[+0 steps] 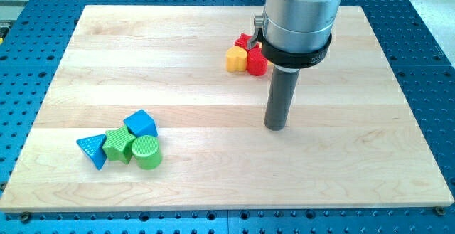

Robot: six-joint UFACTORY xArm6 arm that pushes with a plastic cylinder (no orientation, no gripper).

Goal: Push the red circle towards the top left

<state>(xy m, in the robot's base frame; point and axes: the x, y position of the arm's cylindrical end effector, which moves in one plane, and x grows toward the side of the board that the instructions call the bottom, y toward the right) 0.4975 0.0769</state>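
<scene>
Wooden board (213, 49), holding: red circle (257, 62), upper middle, touching yellow block (236, 59) and red star (245, 42). My tip (276, 127), bare rod, grasping nothing, below circle. Lower left: blue triangle (92, 151), green star (119, 144), blue cube (141, 124), green cylinder (146, 152).

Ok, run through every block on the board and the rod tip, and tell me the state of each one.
red circle: lying flat, touching the yellow block, partly behind the rod.
yellow block: flat, against the red circle's left.
red star: mostly hidden behind them.
blue cube: in the lower-left cluster.
green star: between cube and triangle.
green cylinder: upright.
blue triangle: cluster's left end.
my tip: on the board, below the red circle, touching nothing.
</scene>
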